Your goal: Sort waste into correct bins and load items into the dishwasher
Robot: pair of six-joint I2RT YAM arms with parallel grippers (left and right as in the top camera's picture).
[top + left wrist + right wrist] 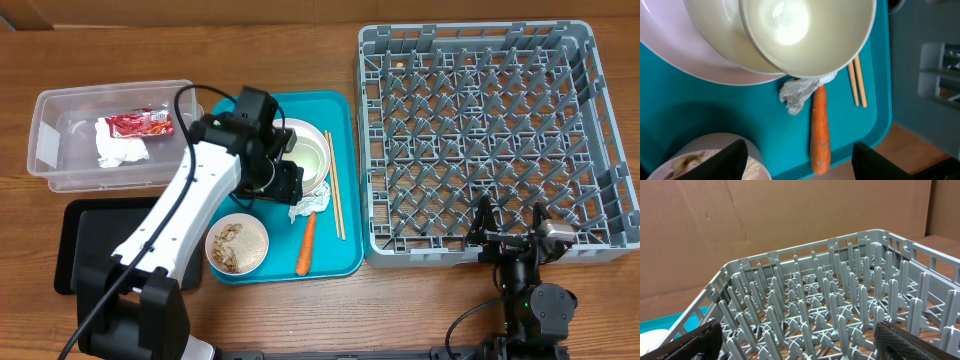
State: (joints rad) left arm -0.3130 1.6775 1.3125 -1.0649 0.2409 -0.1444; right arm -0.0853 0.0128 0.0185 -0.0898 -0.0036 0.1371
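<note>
Big grey dish rack (480, 140) has no dishes yet. The right end effector (800, 345) sits at its near edge, spread wide and holding nothing, probably waiting its turn. On the teal tray (345, 255), the left end effector (799, 161) hangs by the white bowl, fingers apart on either side, nothing gripped. I'd guess waste gets cleared first. The crumpled napkin (797, 95) is tucked under the bowl (805, 30).

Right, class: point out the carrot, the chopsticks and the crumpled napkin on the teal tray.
carrot (820, 131): left wrist view, middle of its body.
chopsticks (860, 85): left wrist view, midway along one stick's shaft.
crumpled napkin (796, 95): left wrist view, centre of the wad.
</note>
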